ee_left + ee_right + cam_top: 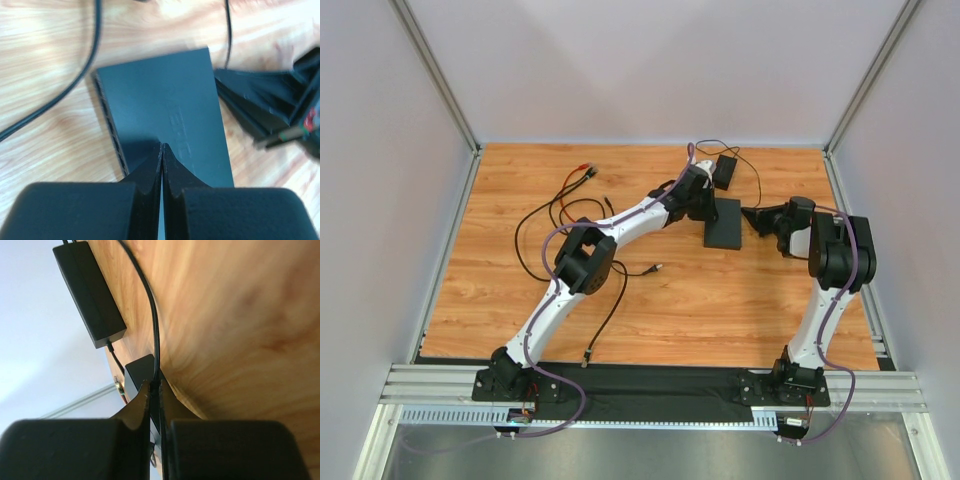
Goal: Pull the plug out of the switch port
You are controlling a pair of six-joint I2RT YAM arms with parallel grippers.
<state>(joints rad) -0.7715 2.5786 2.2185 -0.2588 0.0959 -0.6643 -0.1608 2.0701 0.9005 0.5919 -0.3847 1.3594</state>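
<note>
Under the left gripper (162, 146), fingers pressed together, lies the switch (160, 100), tips at its top face. Right gripper (154, 385), at the switch's side edge, is pinched narrow on the thin cord (151, 315), the plug hidden between its fingers. Adapter brick (90, 295) sits just beyond its tips, and a loose cable (75, 80) lies left of the left gripper.

Item: flat matte-black rectangular switch box (160, 105). Faint embossed lettering is borne on its top face, too blurred to be read. No other text is legible.
</note>
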